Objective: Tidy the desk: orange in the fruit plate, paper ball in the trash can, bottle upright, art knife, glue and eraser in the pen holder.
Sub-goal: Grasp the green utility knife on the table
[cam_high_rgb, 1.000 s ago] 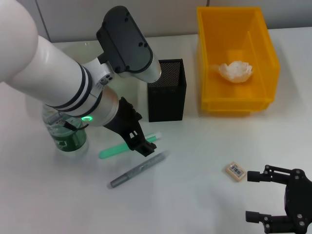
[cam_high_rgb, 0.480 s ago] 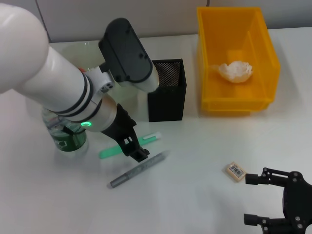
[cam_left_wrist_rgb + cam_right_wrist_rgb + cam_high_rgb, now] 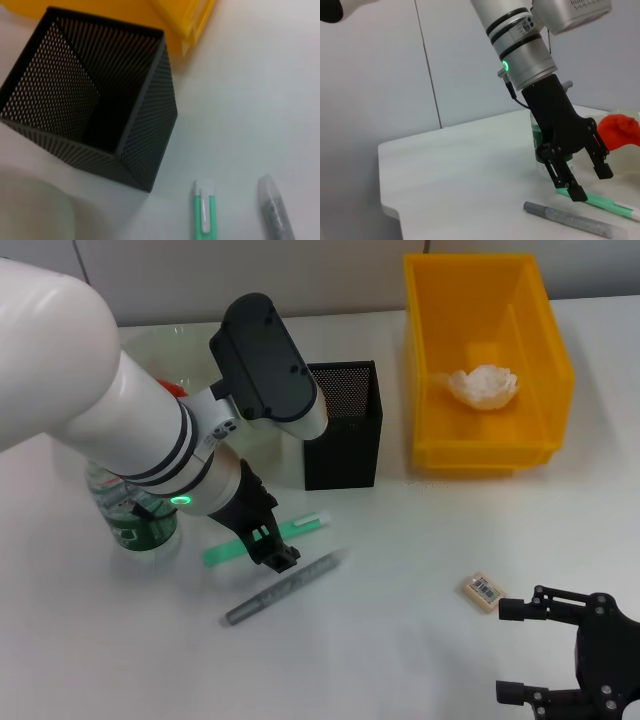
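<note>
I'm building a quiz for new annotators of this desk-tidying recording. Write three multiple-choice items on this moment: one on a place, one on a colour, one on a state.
1. Where is the crumpled white paper ball?
A. on the table beside the pens
B. inside the deep yellow plastic trash can
C. in the black mesh pen holder

2. What colour is the slim knife-like tool under the left gripper?
A. red
B. blue
C. green with a white end

3. How are the left gripper's fingers?
A. open above the tool
B. shut on the tool
C. shut on the bottle

Answers: 1 B, the paper ball lies within the trash can walls. 2 C, the green tool lies beside a grey pen near the pen holder. 3 A, in the right wrist view the left gripper has spread fingers holding nothing.
</note>
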